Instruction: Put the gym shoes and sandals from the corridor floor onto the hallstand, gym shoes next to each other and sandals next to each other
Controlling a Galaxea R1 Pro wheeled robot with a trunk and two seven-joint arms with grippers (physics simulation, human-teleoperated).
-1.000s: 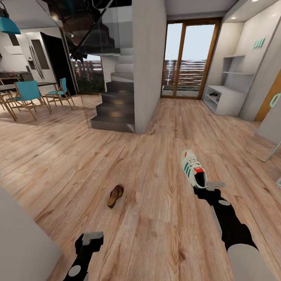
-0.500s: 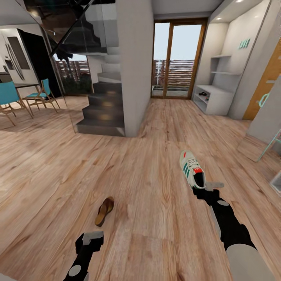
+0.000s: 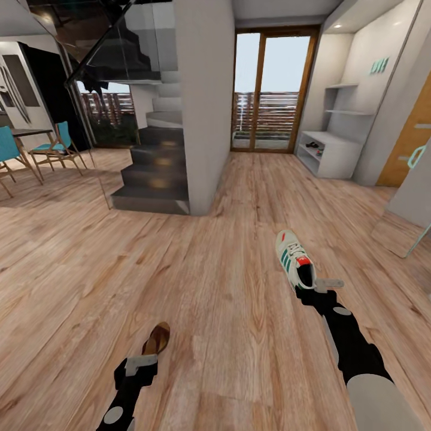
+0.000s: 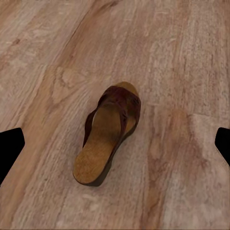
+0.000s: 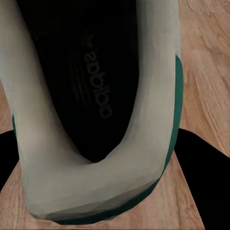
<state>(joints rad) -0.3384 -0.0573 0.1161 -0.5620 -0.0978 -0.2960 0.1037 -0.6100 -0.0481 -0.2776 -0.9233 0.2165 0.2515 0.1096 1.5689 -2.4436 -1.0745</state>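
Observation:
A white gym shoe (image 3: pixel 293 256) with green stripes hangs just above the corridor floor (image 3: pixel 227 227), with my right gripper (image 3: pixel 316 286) shut on its heel. The right wrist view looks into the shoe's dark opening (image 5: pixel 91 81), with black fingers either side of the heel. One brown sandal (image 3: pixel 157 339) lies flat on the planks just ahead of my left gripper (image 3: pixel 142 364), which is open. In the left wrist view the sandal (image 4: pixel 112 129) sits between the spread fingertips, untouched. The pale hallstand (image 3: pixel 344 157) stands far off at the right wall, with small dark items on it.
A dark staircase (image 3: pixel 155 173) and a white pillar (image 3: pixel 200 108) stand ahead on the left. A glass door (image 3: pixel 269 90) closes the corridor's far end. Teal chairs (image 3: pixel 54 146) are far left. An orange door (image 3: pixel 413 143) and a leaning panel (image 3: pixel 407 230) are on the right.
The whole view has shifted as the camera moved, and the sandal now lies closer in front of my left gripper. Both arms keep their pose, and the gym shoe stays in the right gripper.

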